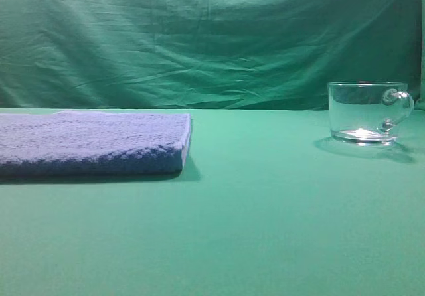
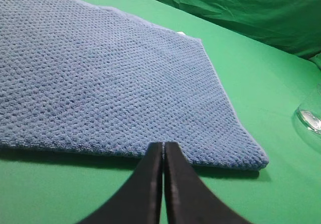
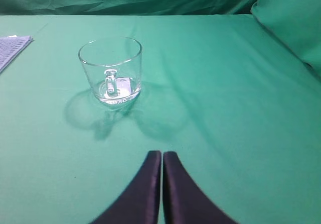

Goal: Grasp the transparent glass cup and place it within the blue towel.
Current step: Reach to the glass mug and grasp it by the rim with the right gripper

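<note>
On the left of the green table (image 1: 265, 229) the blue towel (image 1: 89, 143) is laid flat: thick, folded, nubby waffle weave, paler edging, rectangular and much wider than the cup. Just short of its near edge the left gripper (image 2: 163, 151) is seen in its wrist view, dark tapered fingers pressed together, nothing held. Well apart to the right, the transparent glass cup (image 1: 362, 112) is stood upright on the bare cloth: short, wide, clear, thick base, small loop handle, seemingly empty. In the right wrist view the handle is turned toward the camera, and the right gripper (image 3: 162, 158) is parked short of the cup, fingers fully closed, nothing gripped. No grasp is made yet, so the task is judged to be at its start. Next, the right jaws would need to be opened and brought over the rim or handle, likely with care given the smooth, slippery glass.
</note>
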Controlling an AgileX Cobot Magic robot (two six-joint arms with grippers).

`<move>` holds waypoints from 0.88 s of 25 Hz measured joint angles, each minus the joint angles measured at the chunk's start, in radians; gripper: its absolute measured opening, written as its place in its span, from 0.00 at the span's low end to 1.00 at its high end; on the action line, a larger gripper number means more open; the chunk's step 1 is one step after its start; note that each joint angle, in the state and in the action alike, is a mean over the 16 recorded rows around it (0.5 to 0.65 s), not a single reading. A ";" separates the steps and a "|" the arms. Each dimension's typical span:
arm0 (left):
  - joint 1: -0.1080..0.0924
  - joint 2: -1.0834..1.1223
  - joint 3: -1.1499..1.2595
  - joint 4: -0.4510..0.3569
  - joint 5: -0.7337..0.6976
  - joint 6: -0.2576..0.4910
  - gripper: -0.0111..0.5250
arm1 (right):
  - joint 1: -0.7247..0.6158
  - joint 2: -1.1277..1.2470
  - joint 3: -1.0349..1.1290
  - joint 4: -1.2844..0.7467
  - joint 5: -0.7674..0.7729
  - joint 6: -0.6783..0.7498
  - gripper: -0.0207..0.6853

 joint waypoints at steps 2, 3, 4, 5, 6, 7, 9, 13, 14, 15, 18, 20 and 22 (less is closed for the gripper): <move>0.000 0.000 0.000 0.000 0.000 0.000 0.02 | 0.000 0.000 0.000 0.000 0.000 0.000 0.03; 0.000 0.000 0.000 0.000 0.000 0.000 0.02 | 0.000 0.000 0.000 0.000 0.001 0.000 0.03; 0.000 0.000 0.000 0.000 0.000 0.000 0.02 | 0.000 0.000 0.000 0.000 0.001 0.000 0.03; 0.000 0.000 0.000 0.000 0.000 0.000 0.02 | 0.000 0.000 0.000 0.000 0.001 0.000 0.03; 0.000 0.000 0.000 0.000 0.000 0.000 0.02 | 0.000 0.000 0.000 0.000 0.001 0.000 0.03; 0.000 0.000 0.000 0.000 0.000 0.000 0.02 | 0.000 0.000 0.000 0.000 0.001 0.000 0.03; 0.000 0.000 0.000 0.000 0.000 0.000 0.02 | 0.000 0.000 0.000 0.000 0.001 0.000 0.03; 0.000 0.000 0.000 0.000 0.000 0.000 0.02 | 0.000 0.000 0.000 0.000 0.002 0.000 0.03; 0.000 0.000 0.000 0.000 0.000 0.000 0.02 | 0.000 0.000 0.000 0.000 0.002 0.000 0.03; 0.000 0.000 0.000 0.000 0.000 0.000 0.02 | 0.000 0.000 0.000 0.000 0.002 0.000 0.03; 0.000 0.000 0.000 0.000 0.000 0.000 0.02 | 0.000 0.000 0.000 0.000 0.002 0.000 0.03; 0.000 0.000 0.000 0.000 0.000 0.000 0.02 | 0.000 0.000 0.000 0.000 0.002 0.000 0.03; 0.000 0.000 0.000 0.000 0.000 0.000 0.02 | 0.000 0.000 0.000 0.000 0.002 0.000 0.03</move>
